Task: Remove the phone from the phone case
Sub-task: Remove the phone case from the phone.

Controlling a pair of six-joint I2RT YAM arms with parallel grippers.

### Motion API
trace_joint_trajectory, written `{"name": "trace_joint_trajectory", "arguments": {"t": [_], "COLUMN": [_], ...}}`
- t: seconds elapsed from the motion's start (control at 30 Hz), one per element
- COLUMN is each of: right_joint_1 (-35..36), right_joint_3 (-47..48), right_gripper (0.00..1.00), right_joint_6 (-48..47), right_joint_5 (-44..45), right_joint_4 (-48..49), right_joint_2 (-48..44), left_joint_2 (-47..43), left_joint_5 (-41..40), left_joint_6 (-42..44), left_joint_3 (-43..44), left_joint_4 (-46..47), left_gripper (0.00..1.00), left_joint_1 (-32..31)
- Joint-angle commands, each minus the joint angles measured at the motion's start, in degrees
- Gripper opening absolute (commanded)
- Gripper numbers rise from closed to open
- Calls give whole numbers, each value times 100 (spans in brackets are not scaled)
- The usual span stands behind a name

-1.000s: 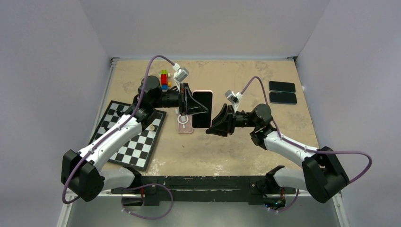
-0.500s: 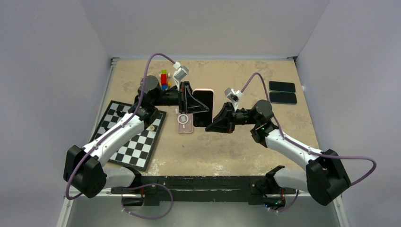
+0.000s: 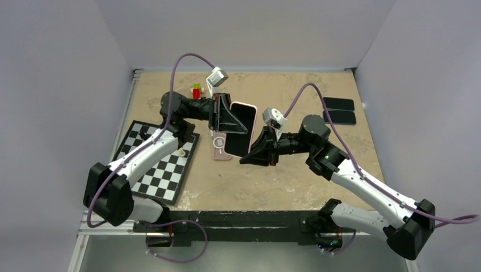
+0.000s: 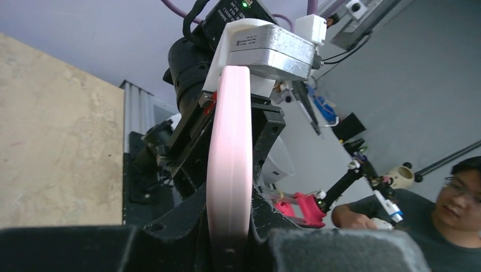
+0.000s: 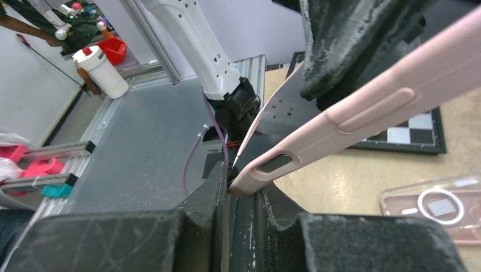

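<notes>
R gripper (image 3: 246,158) is closed on the bottom corner of the pink phone case (image 5: 363,107). L gripper (image 3: 228,120), at 11 o'clock from it, clamps the long edge. Phone (image 3: 240,129) sits inside, tilted, mid-air. Case prob. soft & grippy, phone stiff, fragile: peel at the corner lip.

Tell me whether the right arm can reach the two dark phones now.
Probably not yet: the right gripper is clamped on the pink phone case, also held by the left gripper; nothing else blocks the dark phones.
</notes>
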Motion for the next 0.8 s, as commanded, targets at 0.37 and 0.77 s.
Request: {"name": "trace_joint_trajectory", "arguments": {"t": [0.37, 0.77], "right_joint_1": [324, 333], "right_joint_3": [1750, 1488], "right_gripper": [0, 0], "right_joint_6": [-2712, -2490], "right_joint_5": [1377, 3940], "right_joint_4": [-106, 421], "right_joint_2": [200, 48], "left_joint_2": [361, -121], "left_joint_5": [-480, -647], "left_joint_6": [-2678, -2240], "left_joint_3": [-399, -448], "left_joint_4": [1666, 941], "left_gripper": [0, 0], "left_joint_1": [-189, -249]}}
